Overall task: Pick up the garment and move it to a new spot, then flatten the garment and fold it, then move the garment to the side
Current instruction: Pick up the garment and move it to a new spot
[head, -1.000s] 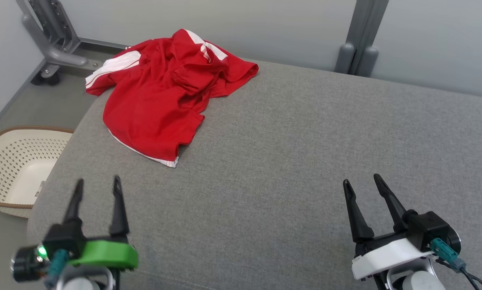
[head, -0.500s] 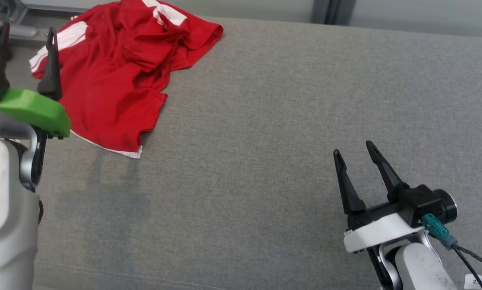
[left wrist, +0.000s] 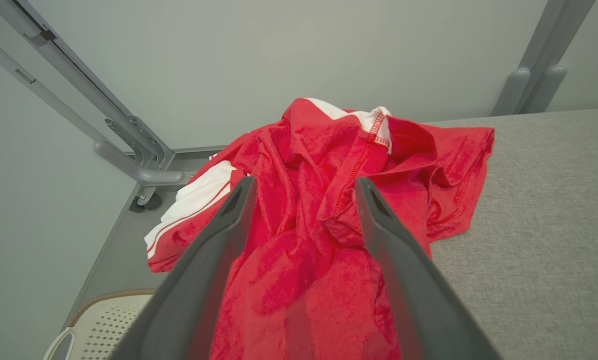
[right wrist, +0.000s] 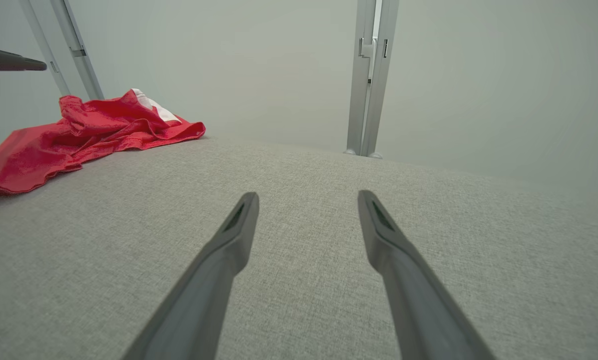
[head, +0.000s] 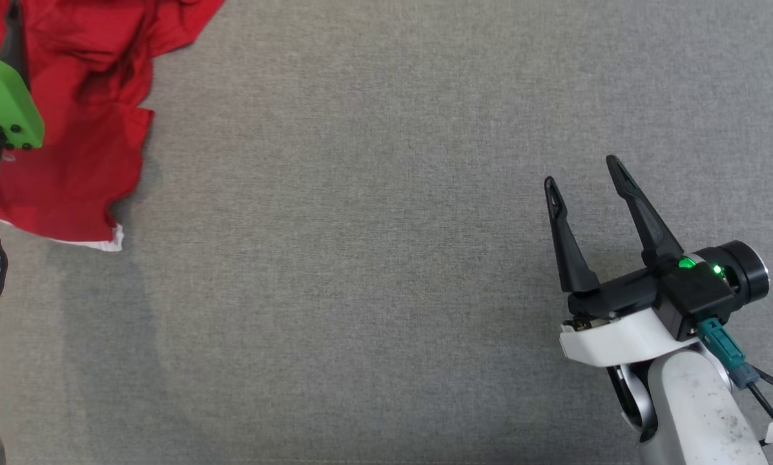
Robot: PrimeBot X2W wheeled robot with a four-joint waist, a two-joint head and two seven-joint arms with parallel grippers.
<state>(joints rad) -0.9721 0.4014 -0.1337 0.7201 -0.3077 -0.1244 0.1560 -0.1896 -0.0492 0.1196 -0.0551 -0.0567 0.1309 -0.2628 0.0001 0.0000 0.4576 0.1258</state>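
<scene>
The pick-up step is being carried out. The garment (head: 70, 129), lying crumpled at the cushion's (head: 386, 258) far left corner, is being approached by the left gripper (left wrist: 302, 184). Its jaws are being held apart over the cloth's middle, with nothing being gripped. The right gripper (head: 581, 171) is being held over bare cushion, well apart from the garment, with its jaws likewise spread. Judging from this, a descent onto a raised fold and a closing of the jaws are being called for next. A second ago the left gripper was lying short of the garment. The rest of the scene's shift is being caused by the head camera's own movement.
</scene>
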